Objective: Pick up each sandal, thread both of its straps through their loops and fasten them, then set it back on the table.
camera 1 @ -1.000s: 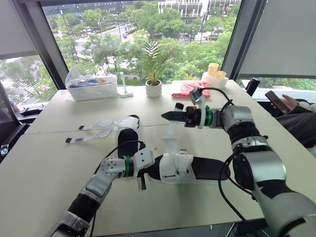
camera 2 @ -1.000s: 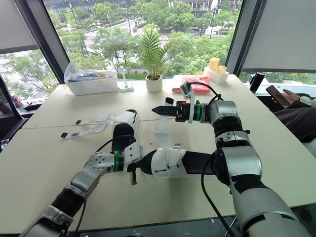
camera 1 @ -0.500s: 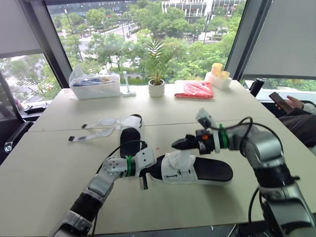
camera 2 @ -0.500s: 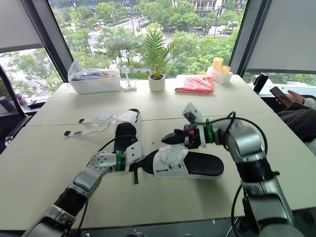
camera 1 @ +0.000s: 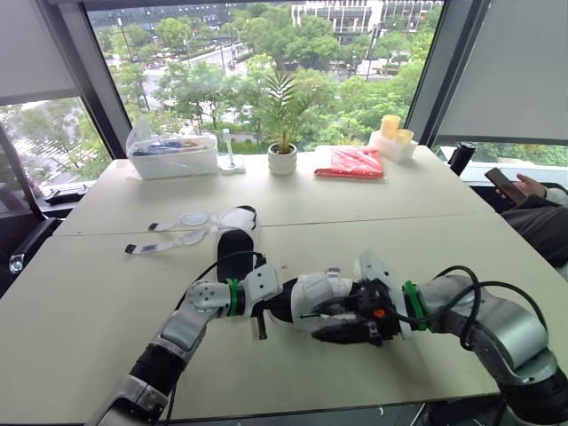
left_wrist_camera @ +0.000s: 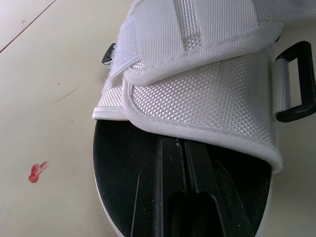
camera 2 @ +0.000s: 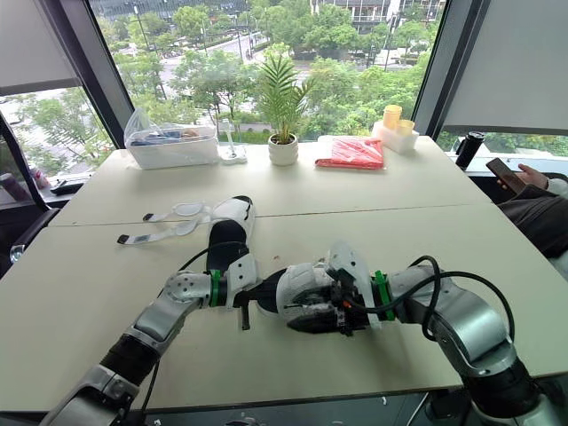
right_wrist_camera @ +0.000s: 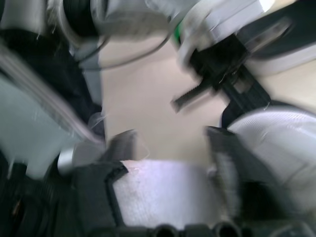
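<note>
Strap (camera 1: 324,286) down! Right end effector (camera 1: 321,335) drops from high to the sandal (camera 1: 306,300)'s six o'clock edge, grip unreadable; left end effector (left_wrist_camera: 182,145) clenched, resting on the insole (left_wrist_camera: 118,168). Fastening next.

The right arm (camera 1: 461,306) has swung down from above the sandal (camera 1: 306,300) and now lies low along it on the table (camera 1: 106,293). The strap (camera 1: 327,286) no longer stands upright but lies folded over.

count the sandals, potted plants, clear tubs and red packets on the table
sandals: 2 (near sandal, far sandal)
potted plant: 1
clear tubs: 2
red packet: 1
total: 6
</note>
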### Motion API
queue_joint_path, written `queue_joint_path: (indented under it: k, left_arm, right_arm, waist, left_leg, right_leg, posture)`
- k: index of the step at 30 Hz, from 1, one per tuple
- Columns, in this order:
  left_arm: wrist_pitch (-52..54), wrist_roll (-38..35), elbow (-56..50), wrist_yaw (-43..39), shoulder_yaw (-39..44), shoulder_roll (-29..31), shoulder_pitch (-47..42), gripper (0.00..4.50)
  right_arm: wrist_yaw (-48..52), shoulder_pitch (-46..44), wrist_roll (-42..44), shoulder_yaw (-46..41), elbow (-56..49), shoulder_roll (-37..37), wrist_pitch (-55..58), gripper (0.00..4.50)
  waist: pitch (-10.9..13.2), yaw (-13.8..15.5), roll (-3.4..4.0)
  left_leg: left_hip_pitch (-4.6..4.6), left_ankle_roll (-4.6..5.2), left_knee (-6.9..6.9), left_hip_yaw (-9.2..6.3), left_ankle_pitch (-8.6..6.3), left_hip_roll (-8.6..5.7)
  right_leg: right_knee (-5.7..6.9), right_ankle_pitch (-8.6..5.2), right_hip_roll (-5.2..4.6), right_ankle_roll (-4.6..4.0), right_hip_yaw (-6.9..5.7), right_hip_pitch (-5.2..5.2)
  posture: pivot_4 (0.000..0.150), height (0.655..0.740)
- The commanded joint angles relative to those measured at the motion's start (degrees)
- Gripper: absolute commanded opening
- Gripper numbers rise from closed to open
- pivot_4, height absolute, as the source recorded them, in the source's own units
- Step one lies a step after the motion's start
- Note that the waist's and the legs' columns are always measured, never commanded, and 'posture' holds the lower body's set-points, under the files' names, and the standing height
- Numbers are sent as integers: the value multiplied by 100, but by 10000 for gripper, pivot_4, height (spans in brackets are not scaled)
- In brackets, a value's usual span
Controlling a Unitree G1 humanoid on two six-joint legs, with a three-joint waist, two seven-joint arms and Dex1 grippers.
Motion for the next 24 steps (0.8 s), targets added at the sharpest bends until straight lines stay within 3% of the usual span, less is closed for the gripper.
queue_joint_path:
  k: [1,7,18,24]
  left_arm:
    - [164,292,344,-198,-369,77,293,0]
    - [167,294,319,-206,-375,83,315,0]
    - [130,328,332,-225,-472,2,338,0]
    - [126,337,372,-194,-422,0,296,0]
  right_arm:
    - [261,268,299,-200,-456,-432,-177,37949]
    - [271,936,705,-746,-520,-922,-114,37949]
    - [-620,159,1168,-88,1470,241,1073,37949]
    - [-861,-303,1175,277,1674,696,1317,37949]
  waist:
    - [0,-1,-2]
    - [-1,-1,-5]
    - [-8,-1,-18]
    - [-9,11,-18]
  left_leg:
    - [0,3,0,0,-2,1]
    - [0,8,1,-1,-5,3]
    - [-1,17,4,-1,-10,4]
    - [-3,18,5,-1,-11,2]
  right_leg:
    - [-4,0,0,0,-1,4]
    - [-26,-1,0,0,-4,15]
    - [-38,-1,-1,-3,-3,20]
    - [-39,-1,-2,-2,-3,20]
  posture:
    - [1500,7400]
    - [1500,7400]
    - [1500,7400]
    - [1500,7400]
